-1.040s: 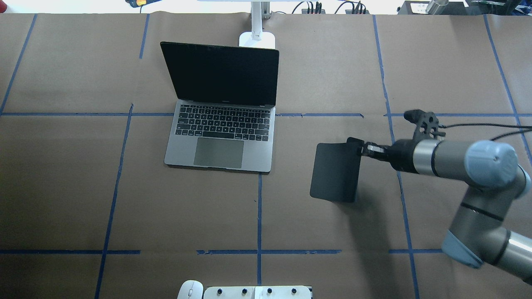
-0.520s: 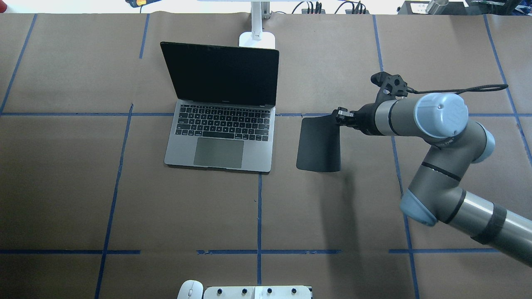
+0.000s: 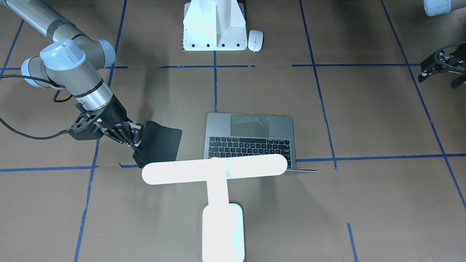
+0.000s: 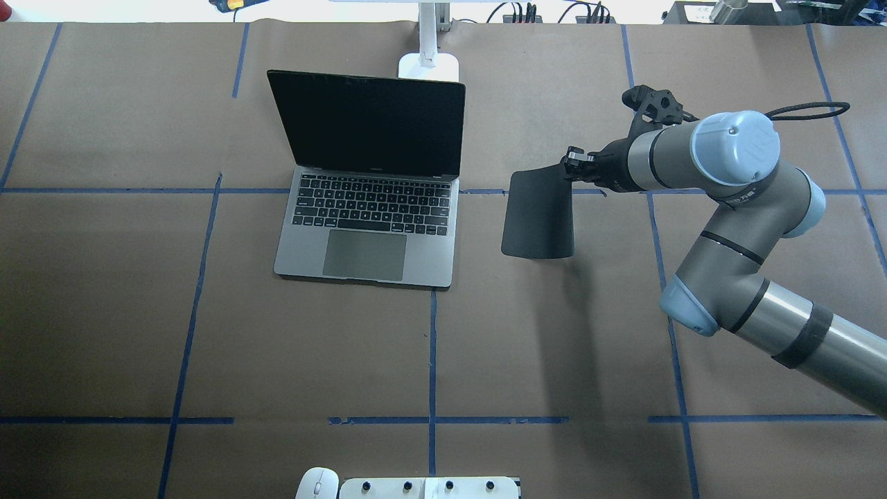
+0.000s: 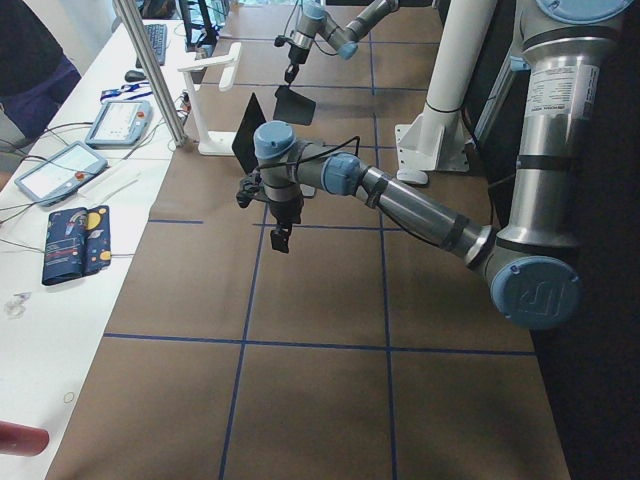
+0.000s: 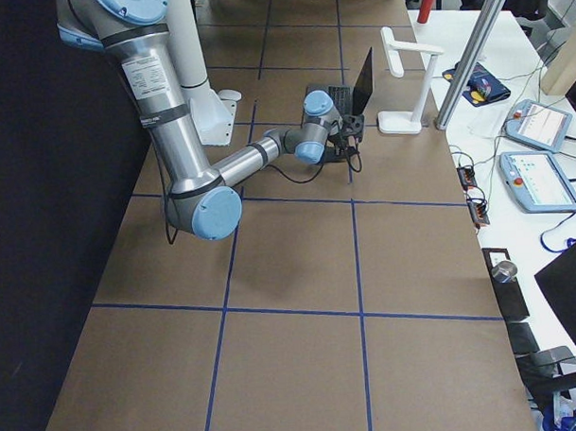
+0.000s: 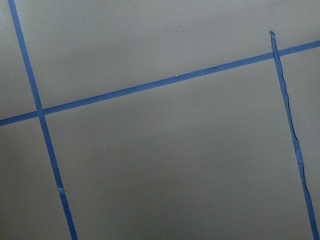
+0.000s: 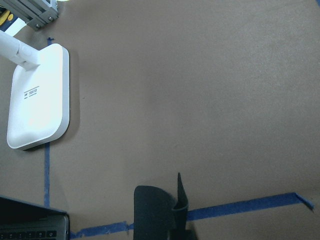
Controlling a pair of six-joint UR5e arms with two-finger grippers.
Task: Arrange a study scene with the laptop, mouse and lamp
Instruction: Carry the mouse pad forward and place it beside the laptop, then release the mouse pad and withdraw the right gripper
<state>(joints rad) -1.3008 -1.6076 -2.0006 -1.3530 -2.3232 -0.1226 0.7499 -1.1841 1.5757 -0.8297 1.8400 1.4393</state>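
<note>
The open grey laptop (image 4: 367, 229) stands at centre left of the table, its dark screen facing me. Behind it is the glowing white lamp (image 3: 214, 169), whose base (image 4: 429, 66) also shows in the right wrist view (image 8: 37, 97). The white mouse (image 4: 317, 483) lies at the near edge beside the pedestal. My right gripper (image 4: 572, 170) is shut on the far right corner of a black flexible mat (image 4: 537, 218), which hangs tilted to the right of the laptop. My left gripper (image 3: 437, 78) hovers open and holds nothing, far out on my left over bare table.
A white bolted pedestal (image 3: 213, 25) stands at the near edge, mouse (image 3: 255, 40) touching its side. Blue tape lines grid the brown paper. Beyond the far edge are cables, tablets and a person's arm (image 5: 30, 70).
My right arm has carried the black mat away from me and leftward, toward the laptop's right side. Laptop, lamp and mouse have not moved.
</note>
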